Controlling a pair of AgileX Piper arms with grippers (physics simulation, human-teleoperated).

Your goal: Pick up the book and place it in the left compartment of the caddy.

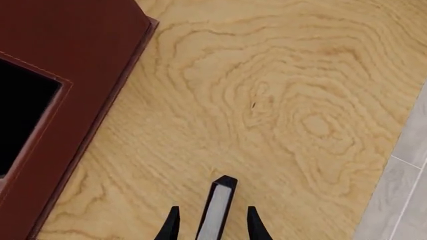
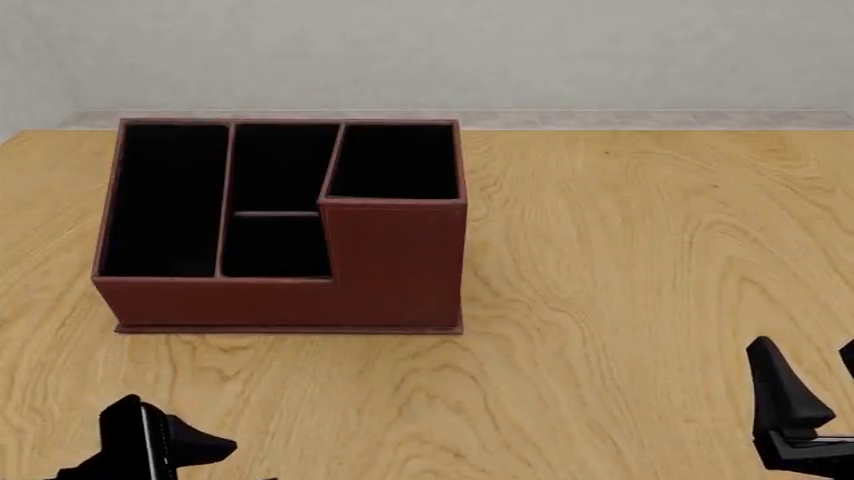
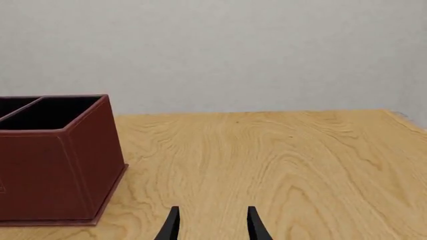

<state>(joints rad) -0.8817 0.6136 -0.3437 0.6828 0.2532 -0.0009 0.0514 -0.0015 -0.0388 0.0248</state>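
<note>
The book (image 1: 217, 210), thin and black with a white page edge, sits between the two fingers of my left gripper (image 1: 213, 214), with a gap showing on each side. It appears as a dark slab (image 2: 134, 440) at the bottom left of the front view, one finger (image 2: 203, 440) beside it. The reddish-brown caddy (image 2: 387, 270) stands farther back on the table. Its left compartment (image 2: 163, 200) is the long black-lined section. My right gripper (image 2: 814, 385) hangs open with nothing in it near the bottom right, far from the caddy.
A corner of the caddy (image 1: 73, 60) lies off to one side of the book in the left wrist view. The caddy's tall section (image 3: 53, 160) shows in the right wrist view. The table's edge and grey floor (image 1: 407, 190) are close by.
</note>
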